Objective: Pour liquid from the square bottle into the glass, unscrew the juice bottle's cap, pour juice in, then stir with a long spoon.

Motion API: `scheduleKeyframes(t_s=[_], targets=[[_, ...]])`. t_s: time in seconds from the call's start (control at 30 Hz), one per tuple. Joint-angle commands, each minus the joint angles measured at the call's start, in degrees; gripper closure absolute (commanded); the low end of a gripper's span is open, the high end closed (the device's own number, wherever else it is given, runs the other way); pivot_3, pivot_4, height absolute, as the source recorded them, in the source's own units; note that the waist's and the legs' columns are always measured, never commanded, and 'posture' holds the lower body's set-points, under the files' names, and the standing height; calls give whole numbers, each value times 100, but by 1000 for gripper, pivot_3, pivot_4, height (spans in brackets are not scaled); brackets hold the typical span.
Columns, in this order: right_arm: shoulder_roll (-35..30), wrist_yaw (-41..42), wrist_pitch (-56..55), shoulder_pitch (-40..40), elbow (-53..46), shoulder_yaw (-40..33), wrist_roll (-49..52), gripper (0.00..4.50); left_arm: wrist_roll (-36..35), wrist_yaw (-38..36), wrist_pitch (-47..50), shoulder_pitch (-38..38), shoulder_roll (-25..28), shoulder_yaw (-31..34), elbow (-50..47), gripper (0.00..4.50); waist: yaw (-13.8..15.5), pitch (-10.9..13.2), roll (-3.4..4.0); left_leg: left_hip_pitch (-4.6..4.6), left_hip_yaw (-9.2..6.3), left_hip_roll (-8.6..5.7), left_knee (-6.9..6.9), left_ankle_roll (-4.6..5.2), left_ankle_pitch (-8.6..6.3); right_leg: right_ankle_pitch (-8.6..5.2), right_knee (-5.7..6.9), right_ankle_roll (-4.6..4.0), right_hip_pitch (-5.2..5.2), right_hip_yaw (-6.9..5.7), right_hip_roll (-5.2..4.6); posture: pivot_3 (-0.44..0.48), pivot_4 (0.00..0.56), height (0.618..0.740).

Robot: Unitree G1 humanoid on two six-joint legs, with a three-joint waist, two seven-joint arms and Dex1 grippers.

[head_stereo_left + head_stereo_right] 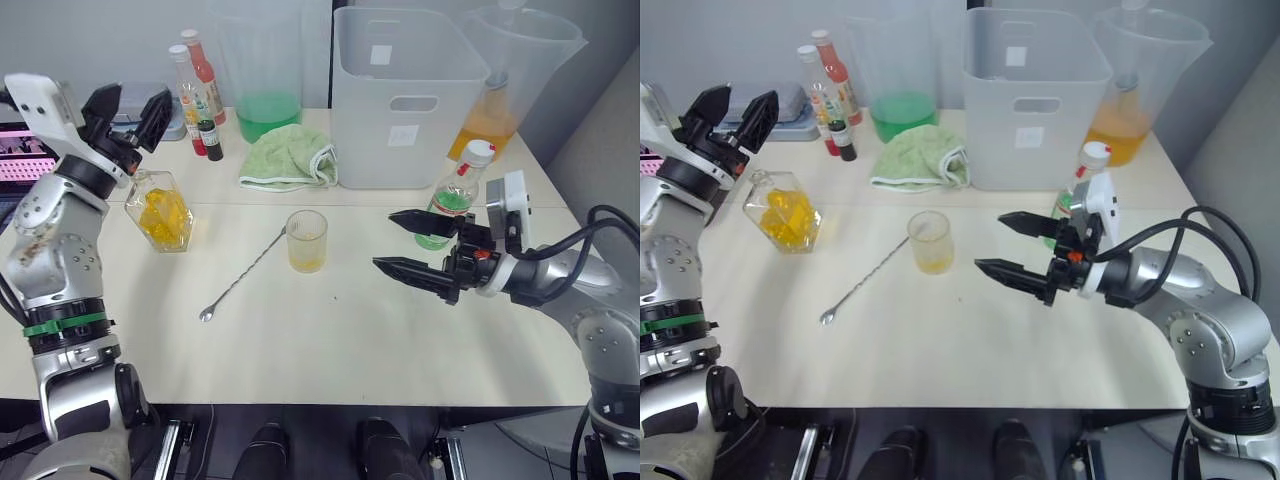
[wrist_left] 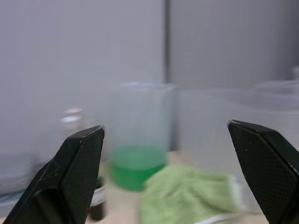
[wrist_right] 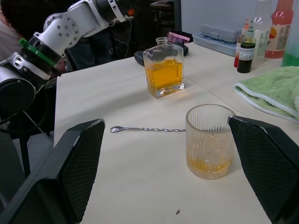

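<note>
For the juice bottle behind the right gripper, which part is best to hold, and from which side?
Probably the juice bottle is best held at its slim body, just below the red neck band. It stands upright with the cap still on. The open right gripper could come from the front; the white bin stands close behind.

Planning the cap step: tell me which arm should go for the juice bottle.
Right. The open right gripper hangs just in front of the juice bottle, whose cap is still on. The open left gripper is raised across the table, above the square bottle.
</note>
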Motion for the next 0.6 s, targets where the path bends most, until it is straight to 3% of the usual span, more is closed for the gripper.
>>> scheduleKeyframes(t_s=[0.03,0.13,0.3,0.47,0.6], targets=[[-130,40,-15,126,-112,-375,129,0,-314,-961,489,402,503,-348,-699,48,-15,0,0,5,2,2,-2,0,0,0,-1,0,2,1,1,0,150,740],[-148,12,-60,323,-197,-445,101,0,-475,-1425,767,806,759,-512,-1038,48,-5,0,1,21,10,8,-13,0,0,-1,-2,0,11,6,5,0,150,740],[-192,-127,-143,899,-424,-668,-31,0,-81,-1866,480,1647,1010,-762,-1241,48,1,1,2,22,15,11,-15,1,0,-1,-3,-1,10,11,7,0,150,740],[16,-256,-460,2275,-381,-1560,-299,0,377,-2131,-137,2768,1086,-476,-266,48,30,-4,5,35,25,12,-37,1,-1,0,-13,-2,17,20,7,0,150,740],[229,-150,-957,3197,-118,-2175,-690,0,798,-2084,-867,3072,1101,-320,579,48,38,-4,4,56,44,14,-62,2,-1,-1,-14,-3,16,43,10,0,150,740]])
